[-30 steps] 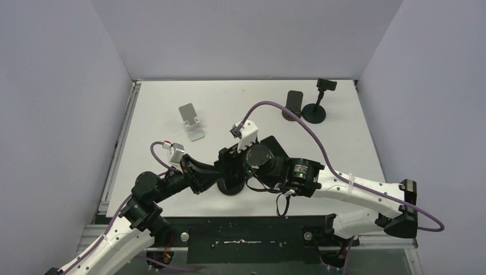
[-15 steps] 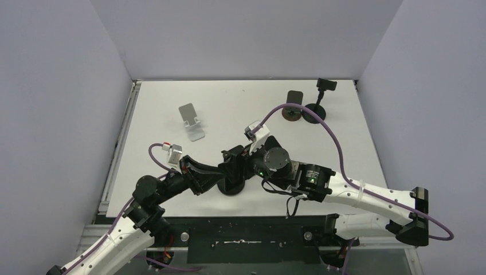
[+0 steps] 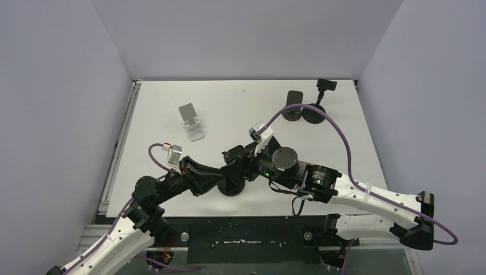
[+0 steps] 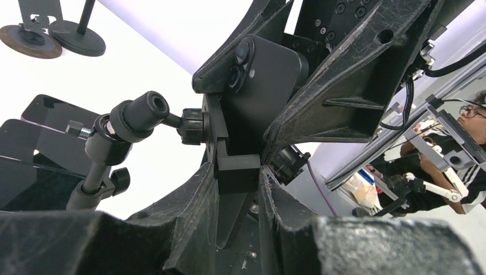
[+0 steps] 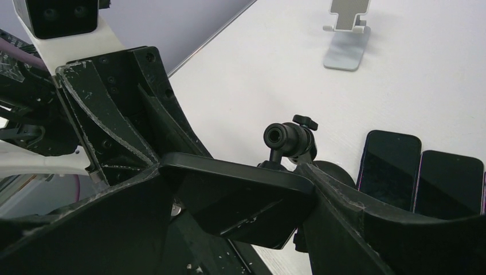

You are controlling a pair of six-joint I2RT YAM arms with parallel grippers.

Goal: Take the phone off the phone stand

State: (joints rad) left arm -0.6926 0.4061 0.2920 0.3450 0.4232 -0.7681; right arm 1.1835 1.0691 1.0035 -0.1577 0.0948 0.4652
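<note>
Drawn back rightward since a second ago, the right arm [image 3: 344,192] has its right gripper [image 5: 240,200] clamped wide across the phone [image 4: 265,86], which still appears seated in the phone stand [image 4: 134,120] near the table's [image 3: 240,103] front edge. Its partner, the left gripper [image 4: 236,195], pinches the stand's clamp [image 4: 236,171] narrowly, apparently bracing it so the phone can pull free.

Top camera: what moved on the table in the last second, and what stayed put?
The right arm swung its elbow and wrist rightward, carrying its purple cable over toward the far black stands. The right tool kept its grip on the phone, and the left tool kept holding the phone stand. The silver stand did not move.
</note>
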